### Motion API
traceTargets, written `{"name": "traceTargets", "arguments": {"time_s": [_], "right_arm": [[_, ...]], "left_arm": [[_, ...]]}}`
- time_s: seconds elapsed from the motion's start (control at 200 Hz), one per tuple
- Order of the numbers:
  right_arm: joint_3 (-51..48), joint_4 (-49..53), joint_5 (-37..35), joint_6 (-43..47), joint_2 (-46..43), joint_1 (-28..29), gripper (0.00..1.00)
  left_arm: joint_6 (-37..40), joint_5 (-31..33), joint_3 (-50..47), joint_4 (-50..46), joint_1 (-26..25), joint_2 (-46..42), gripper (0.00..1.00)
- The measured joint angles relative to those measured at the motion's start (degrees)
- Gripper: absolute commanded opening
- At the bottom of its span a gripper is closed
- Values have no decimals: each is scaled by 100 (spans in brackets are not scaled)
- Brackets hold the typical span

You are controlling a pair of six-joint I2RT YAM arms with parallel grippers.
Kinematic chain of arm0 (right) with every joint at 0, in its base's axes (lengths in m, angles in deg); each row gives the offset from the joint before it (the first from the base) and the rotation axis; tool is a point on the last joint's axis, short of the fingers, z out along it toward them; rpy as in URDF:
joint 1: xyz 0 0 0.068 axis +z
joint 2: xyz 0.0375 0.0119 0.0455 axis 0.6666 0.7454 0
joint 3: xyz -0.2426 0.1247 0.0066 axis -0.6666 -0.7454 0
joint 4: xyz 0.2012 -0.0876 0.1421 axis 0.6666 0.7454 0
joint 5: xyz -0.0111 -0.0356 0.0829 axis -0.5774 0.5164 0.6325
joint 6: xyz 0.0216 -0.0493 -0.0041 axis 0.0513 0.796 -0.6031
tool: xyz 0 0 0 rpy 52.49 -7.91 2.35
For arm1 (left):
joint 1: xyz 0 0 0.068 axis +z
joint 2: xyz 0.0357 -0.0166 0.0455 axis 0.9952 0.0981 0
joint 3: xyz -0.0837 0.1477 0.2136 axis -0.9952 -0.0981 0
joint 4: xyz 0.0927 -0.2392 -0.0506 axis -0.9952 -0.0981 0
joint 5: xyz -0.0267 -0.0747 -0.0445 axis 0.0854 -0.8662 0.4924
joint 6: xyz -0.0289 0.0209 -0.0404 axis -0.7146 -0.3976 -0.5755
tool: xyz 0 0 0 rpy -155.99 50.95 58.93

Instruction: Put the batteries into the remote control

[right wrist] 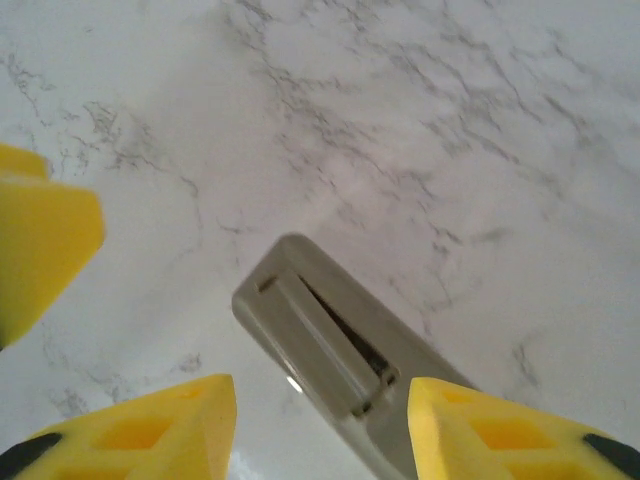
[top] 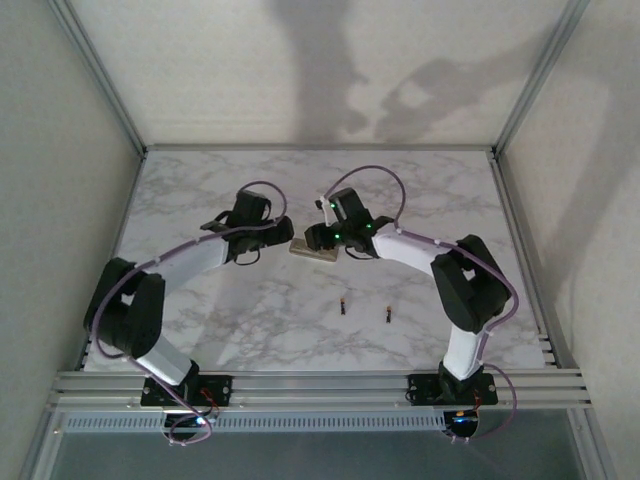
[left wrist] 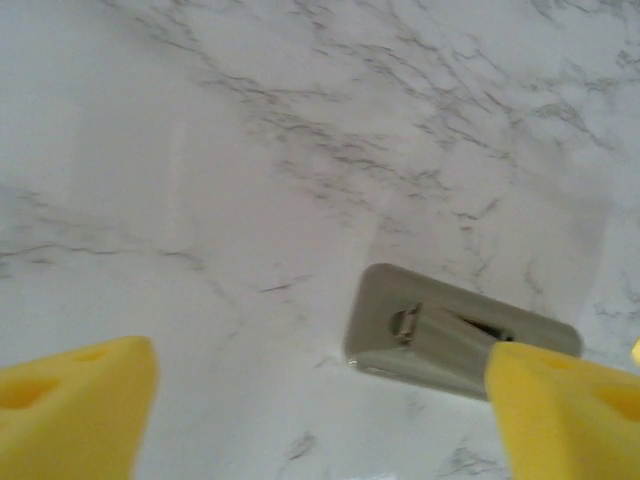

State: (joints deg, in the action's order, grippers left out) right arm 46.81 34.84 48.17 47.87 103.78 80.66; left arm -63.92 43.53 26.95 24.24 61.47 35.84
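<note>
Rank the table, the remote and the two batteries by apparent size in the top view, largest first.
1. table
2. remote
3. left battery and right battery: both tiny and alike in size, so they are not ranked against each other.

Cameras: one fixed, high above and behind the remote control [top: 312, 250], facing down; two wrist-mounted, close over it from either side, both showing it.
</note>
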Motion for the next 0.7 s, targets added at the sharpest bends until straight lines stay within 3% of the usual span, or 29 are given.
{"name": "traceTargets", "arguments": {"time_s": [0.28, 0.696], "right_arm": [[911, 553, -68, 933, 780, 76, 50], [1600, 1126, -13, 1639, 1388, 317, 52]], "left_arm": [[-348, 173, -962, 192, 619, -1204, 100], [-407, 162, -1268, 216, 651, -1569, 99]]}}
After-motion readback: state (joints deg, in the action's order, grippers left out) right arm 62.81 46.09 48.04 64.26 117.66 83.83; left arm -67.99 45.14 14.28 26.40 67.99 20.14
